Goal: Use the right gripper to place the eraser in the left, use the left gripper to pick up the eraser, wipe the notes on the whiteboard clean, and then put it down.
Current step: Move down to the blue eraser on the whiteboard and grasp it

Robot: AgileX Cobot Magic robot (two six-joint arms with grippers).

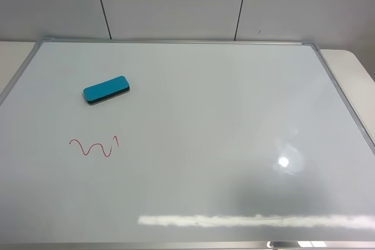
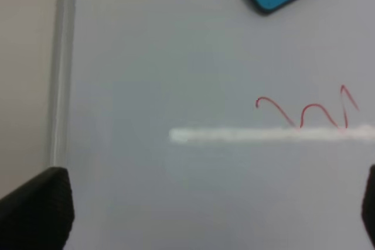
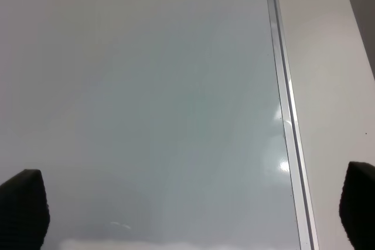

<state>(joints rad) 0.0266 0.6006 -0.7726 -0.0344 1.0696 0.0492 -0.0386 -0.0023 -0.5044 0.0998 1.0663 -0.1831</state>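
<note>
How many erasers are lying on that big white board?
1. The turquoise block eraser with black felt underside lies on the left part of the glossy white board, behind the red marker squiggle and apart from it. None seems hidden.

The left end effector (image 2: pixel 202 215) and right end effector (image 3: pixel 190 209) both hang with jaws spread wide, gripping nothing.

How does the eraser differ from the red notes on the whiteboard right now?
The eraser is a solid turquoise block with a black underside; the notes are a thin red wavy line. The eraser lies tilted; the notes run roughly level. The eraser sits nearer the wall, the notes farther from it. Both are on the left part of the whiteboard, apart, about equally long.
</note>
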